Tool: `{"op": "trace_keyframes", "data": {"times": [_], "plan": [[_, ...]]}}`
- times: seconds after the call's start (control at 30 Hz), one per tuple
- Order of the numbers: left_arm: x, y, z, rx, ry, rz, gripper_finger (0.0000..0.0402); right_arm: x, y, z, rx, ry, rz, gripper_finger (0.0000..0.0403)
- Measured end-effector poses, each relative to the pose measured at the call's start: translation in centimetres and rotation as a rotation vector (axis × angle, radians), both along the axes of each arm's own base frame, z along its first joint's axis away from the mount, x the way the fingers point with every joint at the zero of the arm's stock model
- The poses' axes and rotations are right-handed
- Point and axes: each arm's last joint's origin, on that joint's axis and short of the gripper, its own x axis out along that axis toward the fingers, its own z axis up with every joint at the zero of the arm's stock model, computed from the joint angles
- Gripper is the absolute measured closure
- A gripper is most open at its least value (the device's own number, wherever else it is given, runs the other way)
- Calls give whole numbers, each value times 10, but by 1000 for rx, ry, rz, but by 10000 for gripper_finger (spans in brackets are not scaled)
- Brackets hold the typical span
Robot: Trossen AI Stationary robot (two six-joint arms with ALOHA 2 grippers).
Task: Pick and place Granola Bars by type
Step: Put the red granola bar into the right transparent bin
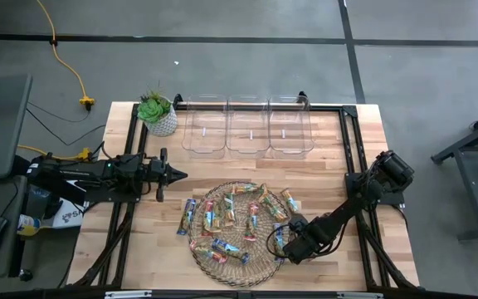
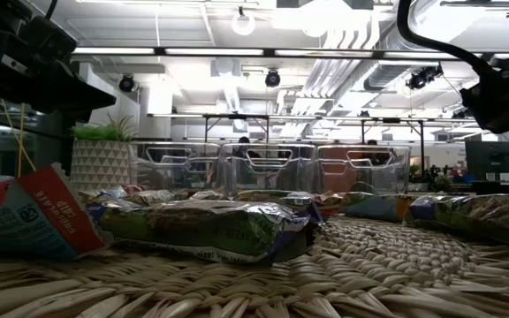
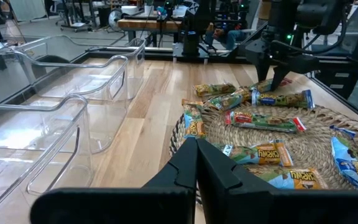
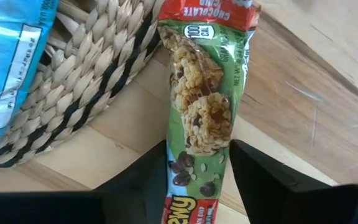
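From above, you see the Granola Bars (image 1: 237, 218) scattered on the wicker mat (image 1: 241, 267) near the table's (image 1: 338, 158) front edge, three clear bins (image 1: 247, 129) along the back edge beside a potted plant (image 1: 158, 113). Your right gripper (image 1: 282, 242) sits at the mat's right rim; the left gripper (image 1: 177, 175) hangs over the table's left part, fingers pressed shut. At table height, bars lie flat on the weave. Your left wrist shows mat and bins ahead. Your right wrist shows a green bar (image 4: 204, 106) between the fingers (image 4: 260, 171), which flank it partly open, right at its sides
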Motion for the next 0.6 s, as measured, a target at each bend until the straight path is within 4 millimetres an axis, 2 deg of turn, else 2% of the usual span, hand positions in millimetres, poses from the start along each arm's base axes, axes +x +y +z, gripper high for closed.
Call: {"op": "trace_keyframes", "data": {"times": [0.33,0.6], "plan": [[0,0,0,0,0,0,400,-2,-1,1,-6,11,0,318],[0,0,0,0,0,0,400,-7,-7,21,-20,-36,-18,353]]}}
